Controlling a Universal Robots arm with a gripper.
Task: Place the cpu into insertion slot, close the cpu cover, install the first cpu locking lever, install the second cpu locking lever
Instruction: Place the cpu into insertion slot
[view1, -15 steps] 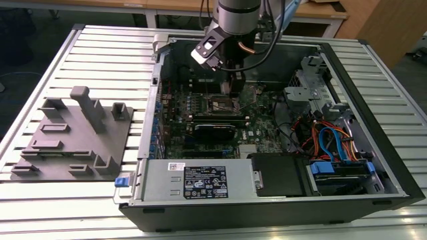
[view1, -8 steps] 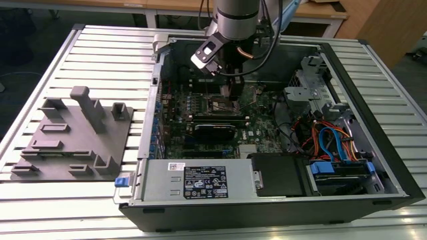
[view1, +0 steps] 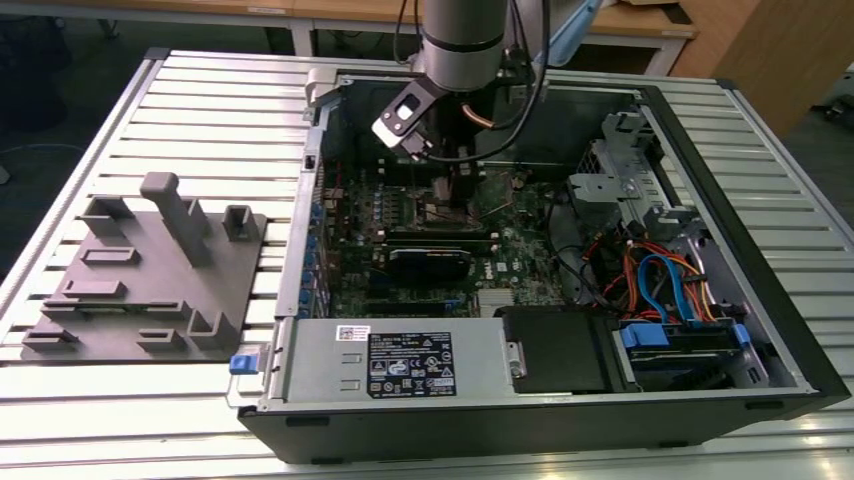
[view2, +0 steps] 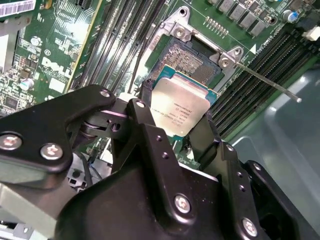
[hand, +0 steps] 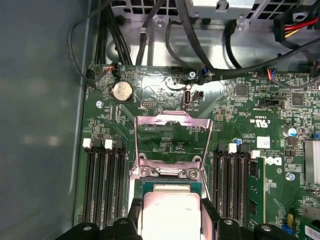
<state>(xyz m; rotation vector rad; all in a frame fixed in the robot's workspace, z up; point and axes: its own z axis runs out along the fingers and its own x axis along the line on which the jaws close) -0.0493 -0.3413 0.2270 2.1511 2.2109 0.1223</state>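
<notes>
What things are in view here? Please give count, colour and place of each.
table: one, silver, slatted, under everything.
fixture plate: one, grey, on the table, exterior view's left.
computer case: one, black, open, on the table.
motherboard: one, green, inside the computer case.
insertion slot: one, black, silvery rim, on the motherboard, uncovered.
cpu cover: one, silvery, raised beside the insertion slot.
memory slots: several, black, flanking the insertion slot.
cpu: one, silver-grey, in the gripper, not seated.
gripper: one, black, shut on the cpu.
</notes>
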